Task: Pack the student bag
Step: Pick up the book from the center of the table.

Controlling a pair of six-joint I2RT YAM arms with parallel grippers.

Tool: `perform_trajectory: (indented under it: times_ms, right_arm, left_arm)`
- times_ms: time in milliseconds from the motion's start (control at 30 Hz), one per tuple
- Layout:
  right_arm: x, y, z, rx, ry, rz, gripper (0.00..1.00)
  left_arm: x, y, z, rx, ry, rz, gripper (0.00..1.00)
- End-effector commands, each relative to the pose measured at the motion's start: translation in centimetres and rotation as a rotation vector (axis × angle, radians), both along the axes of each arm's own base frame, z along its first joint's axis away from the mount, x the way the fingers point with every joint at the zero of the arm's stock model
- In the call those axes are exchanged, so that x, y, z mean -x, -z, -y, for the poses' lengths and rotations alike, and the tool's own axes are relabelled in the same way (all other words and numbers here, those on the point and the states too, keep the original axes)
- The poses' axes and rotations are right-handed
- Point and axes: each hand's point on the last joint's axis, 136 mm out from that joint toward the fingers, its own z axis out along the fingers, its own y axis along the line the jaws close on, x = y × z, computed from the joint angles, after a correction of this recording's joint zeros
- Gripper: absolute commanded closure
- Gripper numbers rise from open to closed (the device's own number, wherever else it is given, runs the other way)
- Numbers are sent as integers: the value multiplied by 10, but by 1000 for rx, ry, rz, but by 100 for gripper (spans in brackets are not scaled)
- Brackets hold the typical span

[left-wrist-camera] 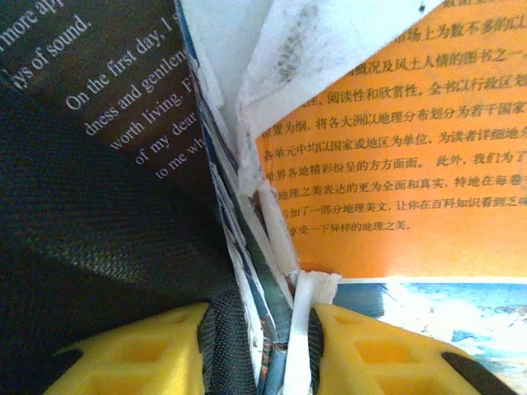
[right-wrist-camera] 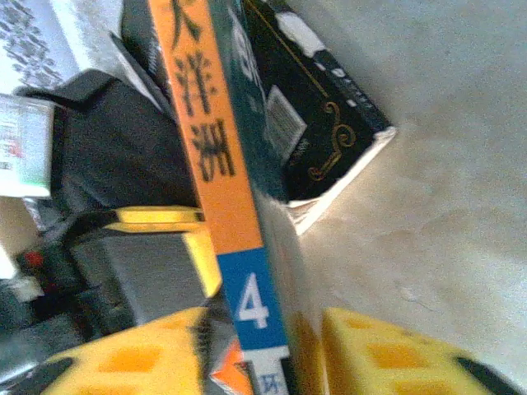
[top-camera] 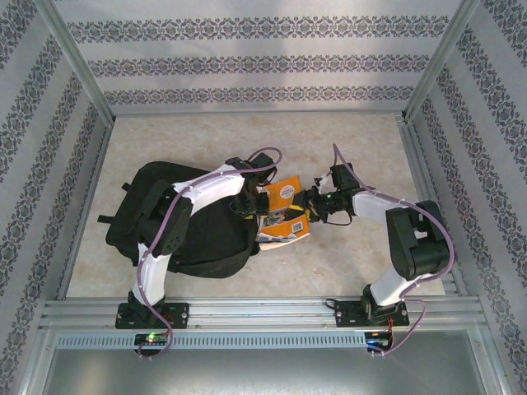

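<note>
Toward the left edge of the worktop (top-camera: pixel 354 140), the student bag (top-camera: pixel 216 243) lies slumped. It looks soft, floppy and bulky, so its mouth will likely sag shut; a strap or the stiffer zipper rim seems the surest hold. Beside it, the left fingers (left-wrist-camera: pixel 370 350) pinch narrowly on the worn edge of the orange book (left-wrist-camera: pixel 395 123), and the right fingers (right-wrist-camera: pixel 387 354) clamp its spine. A black-covered book (right-wrist-camera: pixel 321 123) lies against it, crowding the way in.
</note>
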Motion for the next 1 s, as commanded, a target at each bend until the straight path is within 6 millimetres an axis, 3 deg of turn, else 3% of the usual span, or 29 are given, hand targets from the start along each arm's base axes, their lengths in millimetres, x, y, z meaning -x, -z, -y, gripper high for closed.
perform_trajectory:
  times_ms: [0,133,300,433,667,767,867,967]
  right_arm:
    - [-3,-2,-4,58,-33,25,86]
    - [-6,-25,5,151,-18,114,100]
    - [-5,-67,10,171,29,249,100]
    - [-6,-112,9,152,36,386,100]
    - [-1,-177,14,174,18,555,100]
    - [2,-201,2,136,-30,618,100]
    - [6,-222,-7,141,-65,698,100]
    - [10,-250,-15,63,-83,772,100]
  left_arm:
    - [-5,-14,-9,-6,-11,43,63]
    - [-10,-58,-15,15,-30,127,54]
    - [-6,-118,-25,65,-60,222,46]
    - [8,-168,-37,114,-28,325,38]
    - [30,-259,-46,248,161,602,24]
    - [36,-284,-46,306,217,698,19]
    - [41,-297,-46,338,255,746,9]
    - [45,-305,-45,357,293,782,7]
